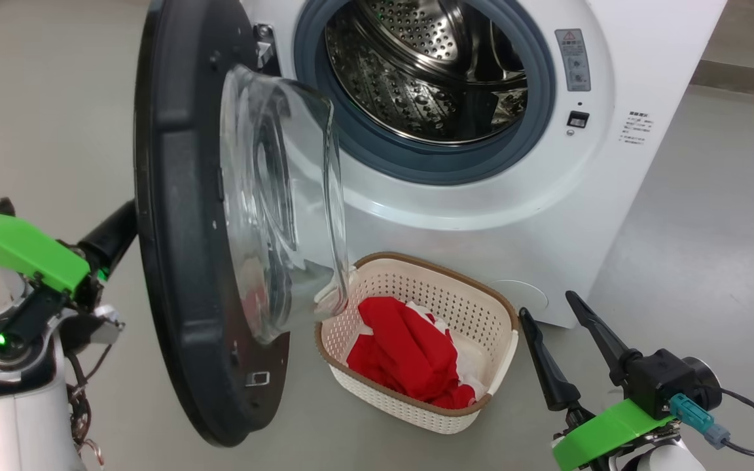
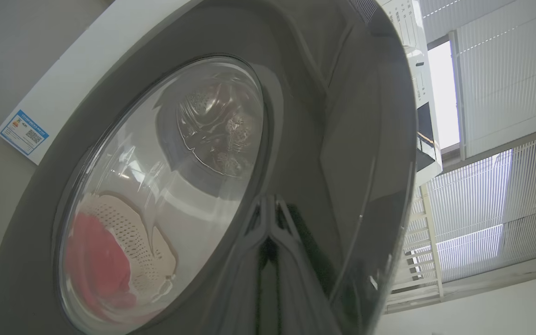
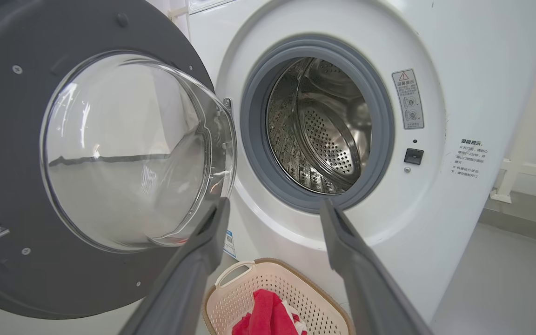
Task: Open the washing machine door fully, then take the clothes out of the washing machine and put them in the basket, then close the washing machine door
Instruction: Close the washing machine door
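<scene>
Closest to the lens, at the bottom centre of the left wrist view, the left hand (image 2: 272, 223) has its two long dark fingers pressed together on nothing. Their tips lie against the outer face of the large round washing machine door (image 2: 342, 139) with its wide glossy black rim. Shut fingers make a stiff pusher, which I judge suits shoving the door rather than gripping it.

Biggest in the head view, the white front-loading washing machine (image 1: 547, 216) takes the upper right. Its perforated steel drum (image 1: 429, 72) shows no fabric inside the grey rubber gasket ring (image 1: 416, 167), so the unloading looks done. The door stands about half swung at left of centre, its bulging clear glass bowl (image 1: 279, 209) facing the opening, which leaves closing as the step in hand.

Below the opening, at lower centre, the small cream-white perforated plastic basket (image 1: 462, 304) with the brown rim band sits on the grey floor (image 1: 711, 229), close to the machine's front, placed for a short drop. The bowl overlaps the basket's left rim in this view; whether they touch I cannot tell. Bright red clothes (image 1: 410, 353) with white trim lie heaped inside it.

At lower right the right hand (image 1: 547, 304) is spread wide and empty, held back, likely to keep out of the door's swing.
</scene>
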`<state>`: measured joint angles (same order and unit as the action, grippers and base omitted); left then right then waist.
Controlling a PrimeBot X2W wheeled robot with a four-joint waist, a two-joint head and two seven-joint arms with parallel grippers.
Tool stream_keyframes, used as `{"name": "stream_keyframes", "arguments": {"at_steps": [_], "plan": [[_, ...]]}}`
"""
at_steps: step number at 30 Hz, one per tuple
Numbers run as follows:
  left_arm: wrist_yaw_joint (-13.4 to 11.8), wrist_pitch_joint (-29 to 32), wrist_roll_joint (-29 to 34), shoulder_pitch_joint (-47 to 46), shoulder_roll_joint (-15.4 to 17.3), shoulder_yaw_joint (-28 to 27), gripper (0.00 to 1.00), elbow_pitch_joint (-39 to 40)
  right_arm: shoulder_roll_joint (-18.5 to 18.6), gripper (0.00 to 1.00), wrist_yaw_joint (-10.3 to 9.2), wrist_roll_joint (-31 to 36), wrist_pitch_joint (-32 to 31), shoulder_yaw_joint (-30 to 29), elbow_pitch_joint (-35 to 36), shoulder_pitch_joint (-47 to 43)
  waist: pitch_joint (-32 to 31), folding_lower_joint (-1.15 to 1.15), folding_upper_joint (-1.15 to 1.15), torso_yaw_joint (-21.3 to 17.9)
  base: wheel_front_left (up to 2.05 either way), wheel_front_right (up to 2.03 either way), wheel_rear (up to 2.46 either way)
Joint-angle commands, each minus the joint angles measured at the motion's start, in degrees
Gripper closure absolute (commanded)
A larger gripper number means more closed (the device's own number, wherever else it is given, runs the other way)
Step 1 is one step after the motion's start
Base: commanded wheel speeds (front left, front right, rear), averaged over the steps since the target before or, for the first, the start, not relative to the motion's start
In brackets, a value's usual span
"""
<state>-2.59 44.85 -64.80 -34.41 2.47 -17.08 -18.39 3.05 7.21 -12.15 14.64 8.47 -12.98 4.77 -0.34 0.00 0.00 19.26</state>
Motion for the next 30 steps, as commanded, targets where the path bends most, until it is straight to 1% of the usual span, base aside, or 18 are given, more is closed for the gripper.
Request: {"name": "stream_keyframes", "arguments": {"at_steps": [1, 7, 12, 14, 16, 18, 19, 22, 26, 30], "plan": [[-0.2, 0.6, -0.9, 0.0, 0.7, -0.2, 1.0, 2.3, -0.2, 0.0, 0.28, -0.3, 0.4, 1.6, 1.3, 0.8, -0.1, 0.0, 0.0, -0.5, 0.0, 0.0, 0.0], [-0.3, -0.3, -2.5, 1.0, 0.5, 0.7, 1.0, 3.2, -0.2, 0.0, 0.28, -0.4, 0.4, 1.5, 1.3, 0.7, -0.1, 0.0, 0.0, -1.6, 0.0, 0.0, 0.0], [0.0, -1.3, -3.6, 2.0, 0.5, 1.0, 1.0, 4.3, -0.2, 0.0, 0.28, -0.2, 0.4, 1.4, 1.3, 0.5, 0.0, 0.0, 0.0, -2.0, 0.0, 0.0, 0.0], [0.2, -1.9, -3.5, 2.2, 0.5, 0.9, 1.0, 4.6, -0.2, 0.0, 0.28, -0.2, 0.4, 1.4, 1.4, 0.5, 0.1, 0.0, 0.0, -2.1, 0.0, 0.0, 0.0], [0.8, -4.0, -2.0, 2.6, 0.9, 0.7, 1.0, 5.4, -0.2, 0.0, 0.28, -0.1, 0.4, 1.5, 1.4, 0.6, 0.3, 0.0, 0.0, -2.2, 0.0, 0.0, 0.0], [2.5, -7.4, 1.6, 3.4, 2.1, 1.3, 0.25, 6.3, -0.2, 0.0, 0.28, 0.0, 0.4, 1.4, 1.4, 0.8, 0.7, 0.0, 0.0, -2.3, 0.0, 0.0, 0.0], [3.4, -8.5, 3.0, 3.9, 2.6, 1.7, 0.0, 6.7, -0.2, 0.0, 0.28, 0.1, 0.4, 1.4, 1.3, 0.9, 0.8, 0.0, 0.0, -2.4, 0.0, 0.0, 0.0], [6.1, -12.6, 8.2, 5.4, 4.5, 3.2, 0.0, 7.9, -0.2, 0.0, 0.28, 0.2, 0.4, 1.4, 1.1, 1.1, 1.1, 0.0, 0.0, -2.4, 0.0, 0.0, 0.0], [8.7, -21.0, 17.7, 7.5, 8.5, 6.2, 0.0, 9.3, -0.2, 0.0, 0.28, 0.4, 0.4, 1.5, 1.1, 1.6, 1.6, 0.0, 0.0, -2.8, 0.0, 0.0, 0.0], [9.8, -30.1, 24.4, 9.8, 11.1, 9.9, 0.0, 10.7, -0.2, 0.0, 0.28, 0.4, 0.4, 1.5, 1.2, 1.9, 1.9, 0.0, 0.0, -3.3, 0.0, 0.0, 0.0]]}}
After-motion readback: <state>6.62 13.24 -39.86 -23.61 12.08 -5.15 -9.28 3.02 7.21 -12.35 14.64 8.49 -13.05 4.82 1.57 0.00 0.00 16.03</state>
